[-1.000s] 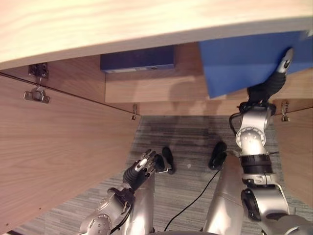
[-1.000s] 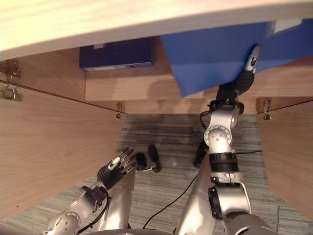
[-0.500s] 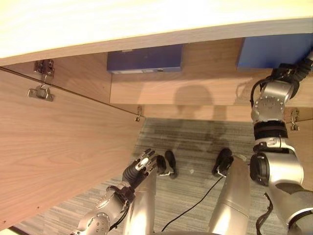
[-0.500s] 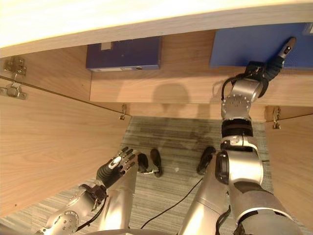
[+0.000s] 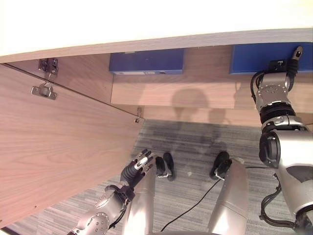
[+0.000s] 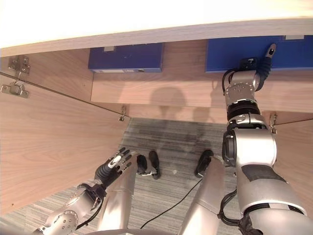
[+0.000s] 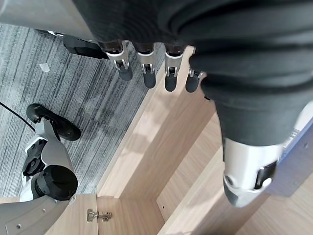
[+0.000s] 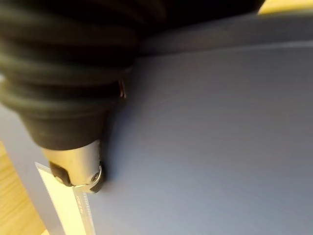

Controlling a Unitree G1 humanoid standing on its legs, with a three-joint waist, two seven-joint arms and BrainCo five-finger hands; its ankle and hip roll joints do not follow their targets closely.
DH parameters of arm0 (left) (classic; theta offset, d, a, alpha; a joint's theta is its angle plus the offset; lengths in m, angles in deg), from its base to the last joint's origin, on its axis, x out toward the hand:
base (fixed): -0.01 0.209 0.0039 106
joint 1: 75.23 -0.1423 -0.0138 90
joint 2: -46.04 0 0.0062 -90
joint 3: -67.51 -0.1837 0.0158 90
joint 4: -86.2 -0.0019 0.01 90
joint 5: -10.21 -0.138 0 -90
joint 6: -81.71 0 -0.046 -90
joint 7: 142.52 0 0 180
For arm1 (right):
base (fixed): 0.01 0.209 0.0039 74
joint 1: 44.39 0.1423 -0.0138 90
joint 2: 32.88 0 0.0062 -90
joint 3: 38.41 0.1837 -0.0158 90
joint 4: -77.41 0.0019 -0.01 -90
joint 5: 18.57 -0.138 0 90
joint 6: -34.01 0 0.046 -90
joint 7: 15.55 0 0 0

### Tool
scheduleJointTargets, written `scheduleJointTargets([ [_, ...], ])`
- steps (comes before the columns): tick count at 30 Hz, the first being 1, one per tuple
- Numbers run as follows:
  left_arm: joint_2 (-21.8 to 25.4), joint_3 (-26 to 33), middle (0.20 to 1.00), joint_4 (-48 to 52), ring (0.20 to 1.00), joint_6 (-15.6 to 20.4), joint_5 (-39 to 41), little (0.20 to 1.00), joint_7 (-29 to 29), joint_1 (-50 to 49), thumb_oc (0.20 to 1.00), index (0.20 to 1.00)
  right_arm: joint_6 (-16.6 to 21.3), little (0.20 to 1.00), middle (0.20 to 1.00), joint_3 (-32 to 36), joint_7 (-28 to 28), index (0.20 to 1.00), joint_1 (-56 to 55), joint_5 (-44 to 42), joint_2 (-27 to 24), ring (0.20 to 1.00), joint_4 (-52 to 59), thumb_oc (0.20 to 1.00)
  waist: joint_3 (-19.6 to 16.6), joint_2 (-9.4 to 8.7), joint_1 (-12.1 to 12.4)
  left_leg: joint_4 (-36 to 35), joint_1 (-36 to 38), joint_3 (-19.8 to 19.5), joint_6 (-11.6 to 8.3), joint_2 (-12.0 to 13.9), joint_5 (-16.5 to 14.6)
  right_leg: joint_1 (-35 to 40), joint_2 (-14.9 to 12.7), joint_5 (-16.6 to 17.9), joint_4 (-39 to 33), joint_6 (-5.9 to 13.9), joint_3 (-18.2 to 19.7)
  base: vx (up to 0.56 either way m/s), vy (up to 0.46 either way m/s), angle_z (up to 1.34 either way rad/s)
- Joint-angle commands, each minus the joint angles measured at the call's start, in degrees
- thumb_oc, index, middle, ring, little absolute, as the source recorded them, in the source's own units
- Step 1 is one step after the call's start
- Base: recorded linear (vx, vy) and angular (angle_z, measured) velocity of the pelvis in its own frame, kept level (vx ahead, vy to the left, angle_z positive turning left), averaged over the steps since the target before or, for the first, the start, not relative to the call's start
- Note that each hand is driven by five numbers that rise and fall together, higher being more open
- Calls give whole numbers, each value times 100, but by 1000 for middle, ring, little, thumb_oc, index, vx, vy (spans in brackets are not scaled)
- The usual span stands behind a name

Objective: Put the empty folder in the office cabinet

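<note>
The wooden cabinet shelf [image 6: 171,90] carries two blue folders, one at left [image 6: 126,57], one at right [image 6: 234,53].

A blue folder [image 6: 244,53] lies flat on the shelf inside the open wooden cabinet [image 6: 161,93], at its right side, front edge well back from the shelf's lip. A pale label [image 8: 68,205] shows along its spine. The right hand [image 6: 266,58] rests against it. A second, darker blue folder [image 6: 126,57] lies well apart, toward the left.
</note>
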Motion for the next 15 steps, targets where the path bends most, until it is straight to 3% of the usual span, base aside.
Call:
scheduleJointTargets([
  [1,438,-58,1000,399,1000,265,75,1000,-41,7,1000,1000,-54,200,200,-314,-7,200,556,145,-225,200,-28,200,159,-5,87,-268,-15,-494,-231,102,-235,538,71,-601,-336,29,374,0,0,0],
  [14,471,-180,1000,391,1000,318,143,1000,-162,261,1000,1000,-78,200,200,-207,42,200,464,-167,18,200,-299,200,280,52,114,-219,-46,-493,-216,95,-244,538,110,-591,-325,22,368,0,0,0],
  [15,472,-175,1000,390,1000,318,147,1000,-161,255,1000,1000,-71,341,341,-205,46,341,443,-175,30,341,-276,341,276,51,109,-218,-48,-494,-215,95,-243,538,109,-588,-326,23,367,0,0,0],
])
